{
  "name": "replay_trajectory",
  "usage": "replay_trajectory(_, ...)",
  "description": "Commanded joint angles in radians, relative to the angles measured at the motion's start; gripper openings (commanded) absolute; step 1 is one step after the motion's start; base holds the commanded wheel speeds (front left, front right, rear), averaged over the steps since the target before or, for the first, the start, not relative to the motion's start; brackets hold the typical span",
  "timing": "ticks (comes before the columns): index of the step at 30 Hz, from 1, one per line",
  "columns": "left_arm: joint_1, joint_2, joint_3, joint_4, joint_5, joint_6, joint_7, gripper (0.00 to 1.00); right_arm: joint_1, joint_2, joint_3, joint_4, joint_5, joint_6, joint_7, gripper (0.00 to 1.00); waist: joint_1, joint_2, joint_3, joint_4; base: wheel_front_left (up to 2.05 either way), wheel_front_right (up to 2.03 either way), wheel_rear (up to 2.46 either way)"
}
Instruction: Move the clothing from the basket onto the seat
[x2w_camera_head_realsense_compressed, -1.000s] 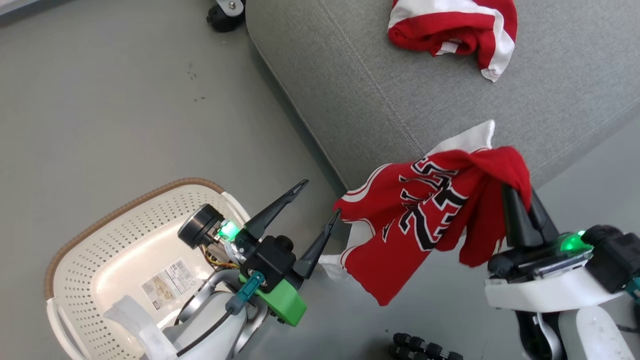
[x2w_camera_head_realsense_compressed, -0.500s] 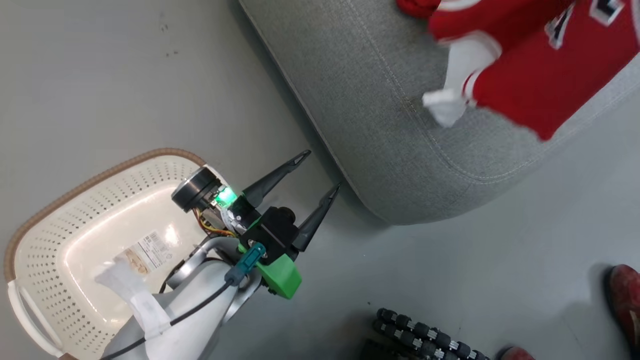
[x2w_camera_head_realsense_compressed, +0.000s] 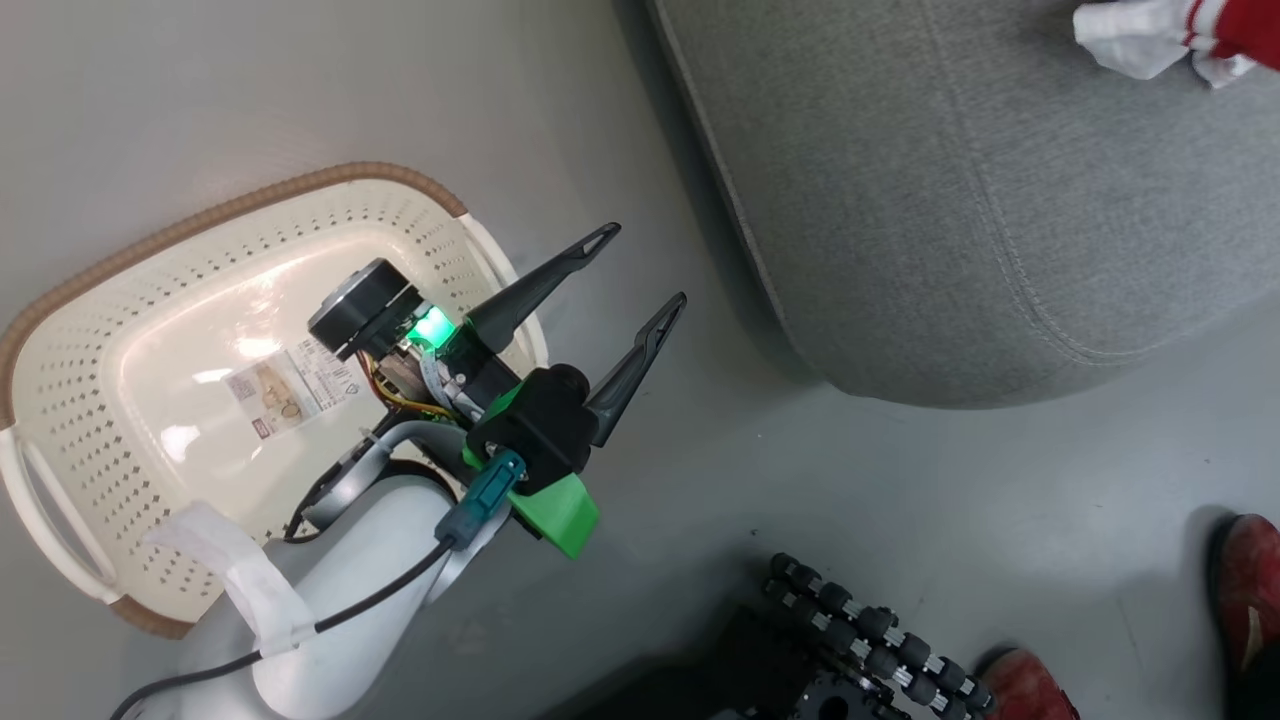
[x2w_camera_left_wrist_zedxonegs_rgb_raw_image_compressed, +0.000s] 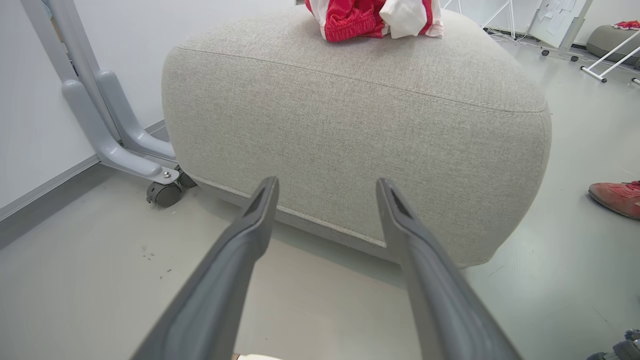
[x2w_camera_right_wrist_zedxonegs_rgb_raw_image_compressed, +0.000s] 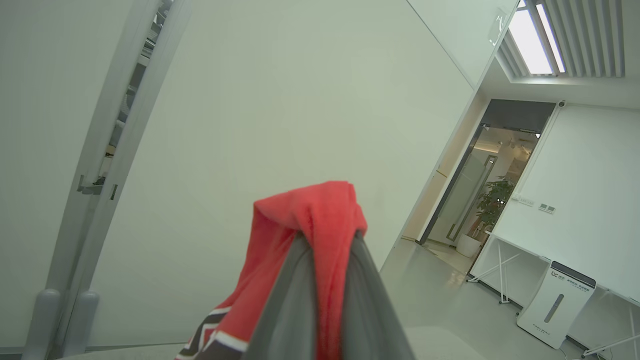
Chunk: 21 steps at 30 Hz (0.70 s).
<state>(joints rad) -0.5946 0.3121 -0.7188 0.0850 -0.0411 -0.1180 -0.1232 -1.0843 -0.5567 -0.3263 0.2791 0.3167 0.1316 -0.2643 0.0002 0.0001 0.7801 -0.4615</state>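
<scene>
The right jaws clamp the clothing (x2w_camera_right_wrist_zedxonegs_rgb_raw_image_compressed: 310, 215), draped over their tips at twelve o'clock; the left jaws gape wide before the seat (x2w_camera_left_wrist_zedxonegs_rgb_raw_image_compressed: 350, 125).

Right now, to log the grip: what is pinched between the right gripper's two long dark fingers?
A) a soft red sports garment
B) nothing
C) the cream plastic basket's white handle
A: the right gripper is shut on the soft red garment, which drapes over its tips.

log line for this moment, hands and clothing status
left hand: open, empty, by basket | right hand: shut on red jersey | basket: no clothing seen | seat: another red garment on top
</scene>
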Motion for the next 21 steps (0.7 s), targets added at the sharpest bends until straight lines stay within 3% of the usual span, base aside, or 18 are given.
replay_trajectory(1, -0.024, 0.008, 0.000, -0.004, 0.011, 0.005, 0.001, 1.00, 0.020, 0.013, 0.001, 0.047, -0.002, -0.002, 0.000, 0.00, -0.0002, -0.0001, 0.067, 0.067, 0.00, 0.00, 0.00)
replay_trajectory(7, -0.040, -0.003, -0.001, -0.004, 0.007, 0.017, -0.010, 1.00, 0.068, 0.070, 0.025, 0.215, 0.011, -0.002, 0.000, 0.01, -0.0002, -0.0001, 0.082, 0.101, 0.00, 0.00, 0.00)
replay_trajectory(8, -0.040, -0.003, 0.001, -0.002, 0.004, 0.021, -0.012, 1.00, 0.082, 0.081, 0.026, 0.226, 0.007, -0.002, 0.000, 0.10, -0.0002, -0.0001, 0.082, 0.103, 0.00, 0.00, 0.00)
replay_trajectory(10, -0.039, -0.011, -0.004, 0.000, -0.004, 0.020, -0.021, 1.00, 0.119, 0.101, 0.013, 0.228, -0.028, -0.002, 0.000, 0.60, -0.0002, -0.0001, 0.080, 0.112, 0.00, 0.00, 0.00)
replay_trajectory(11, -0.041, -0.012, -0.007, 0.003, -0.009, 0.018, -0.025, 1.00, 0.141, 0.120, -0.002, 0.211, -0.053, -0.002, -0.001, 1.00, -0.0002, -0.0001, 0.079, 0.117, 0.00, 0.00, 0.00)
replay_trajectory(17, -0.032, -0.013, -0.004, 0.022, -0.026, 0.025, -0.053, 1.00, 0.292, 0.271, -0.102, 0.052, -0.169, -0.002, 0.000, 1.00, -0.0002, -0.0001, 0.047, 0.113, 0.00, 0.00, 0.00)
replay_trajectory(21, -0.009, -0.011, 0.003, 0.041, -0.043, 0.039, -0.063, 1.00, 0.405, 0.377, -0.113, -0.067, -0.203, -0.002, 0.000, 1.00, -0.0002, -0.0001, 0.003, 0.102, 0.00, 0.00, 0.00)
